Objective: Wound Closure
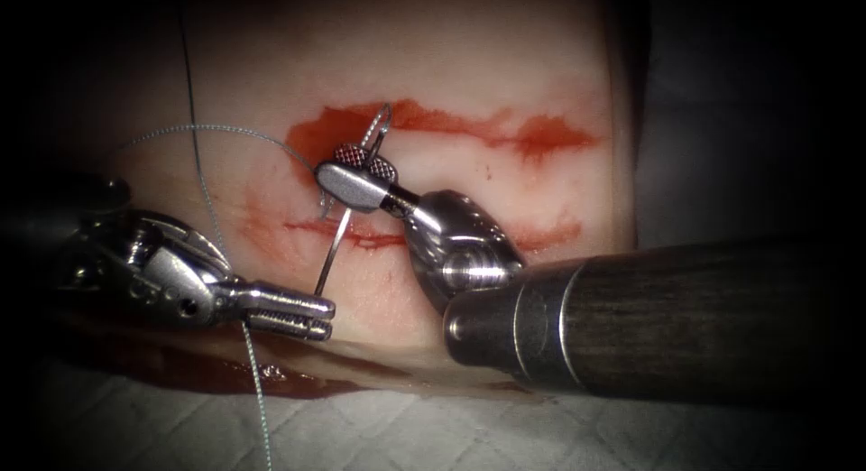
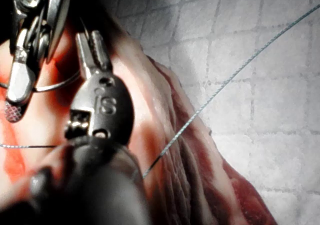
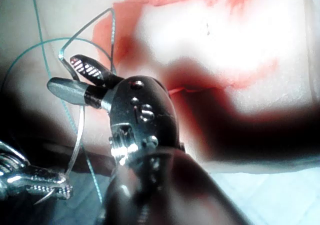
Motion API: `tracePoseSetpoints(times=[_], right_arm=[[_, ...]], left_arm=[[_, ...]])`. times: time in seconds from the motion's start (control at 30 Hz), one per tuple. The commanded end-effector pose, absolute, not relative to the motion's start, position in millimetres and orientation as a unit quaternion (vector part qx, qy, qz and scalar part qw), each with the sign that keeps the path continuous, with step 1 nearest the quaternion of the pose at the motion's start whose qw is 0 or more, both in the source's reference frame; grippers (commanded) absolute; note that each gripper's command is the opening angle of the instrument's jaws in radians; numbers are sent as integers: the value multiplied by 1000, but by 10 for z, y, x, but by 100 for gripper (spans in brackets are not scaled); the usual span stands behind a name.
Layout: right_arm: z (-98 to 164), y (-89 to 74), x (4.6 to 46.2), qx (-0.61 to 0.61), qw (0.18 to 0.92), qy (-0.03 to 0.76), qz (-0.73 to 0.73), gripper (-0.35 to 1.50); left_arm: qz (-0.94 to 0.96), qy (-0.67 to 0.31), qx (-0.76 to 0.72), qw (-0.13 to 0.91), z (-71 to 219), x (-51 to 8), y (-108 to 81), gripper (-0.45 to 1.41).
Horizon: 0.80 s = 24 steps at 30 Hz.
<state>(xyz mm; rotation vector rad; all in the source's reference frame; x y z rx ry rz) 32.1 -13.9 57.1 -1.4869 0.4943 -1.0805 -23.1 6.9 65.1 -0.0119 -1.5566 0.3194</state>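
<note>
The curved needle (image 1: 336, 241) stands above the tissue (image 1: 505, 74) and crosses the left end of the cut (image 1: 379, 239). Its upper end rises over a red streak of fluid (image 1: 451, 124). My left tool (image 1: 327, 316) is shut on the needle's lower end, near the tip, at the tissue's front edge. My right tool (image 1: 329, 164) is open, its jaws standing on either side of the needle's upper part without gripping it. Thread (image 1: 207, 128) arcs from the needle out to the left and hangs down past the left tool. The right wrist view shows the open jaws (image 3: 61, 72) and the needle (image 3: 77, 135).
White cloth (image 1: 406, 435) lies under and in front of the tissue. Dark red flesh shows along the tissue's front edge. The right arm's thick shaft (image 1: 677, 318) covers the lower right of the tissue. In the left wrist view, thread (image 2: 225, 82) runs over the cloth.
</note>
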Motion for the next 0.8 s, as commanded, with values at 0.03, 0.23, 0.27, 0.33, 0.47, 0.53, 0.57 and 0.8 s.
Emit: tracePoseSetpoints(times=[0.03, 0.23, 0.27, 0.33, 0.47, 0.53, 0.57, 0.8], right_arm=[[575, -139, 329, -639, 576, 204, -467, 42], [573, -138, 326, -641, 571, 200, -472, 41], [573, -138, 326, -641, 571, 200, -472, 34], [573, -138, 325, -642, 571, 200, -472, 26], [573, -136, 325, -653, 563, 193, -468, 24], [574, -135, 325, -656, 562, 192, -465, 22], [574, -134, 325, -659, 558, 189, -468, 14], [577, -130, 326, -678, 535, 204, -461, -11]], left_arm=[[144, -699, -5, 700, 656, -236, 70, -45], [146, -699, -8, 700, 657, -232, 70, -45], [146, -699, -8, 700, 657, -232, 70, -45], [146, -699, -8, 700, 657, -232, 70, -45], [142, -699, -4, 701, 658, -231, 69, -45], [143, -699, -4, 701, 659, -231, 69, -45], [143, -699, -4, 701, 659, -231, 69, -45], [139, -699, 0, 701, 660, -231, 68, -45]])
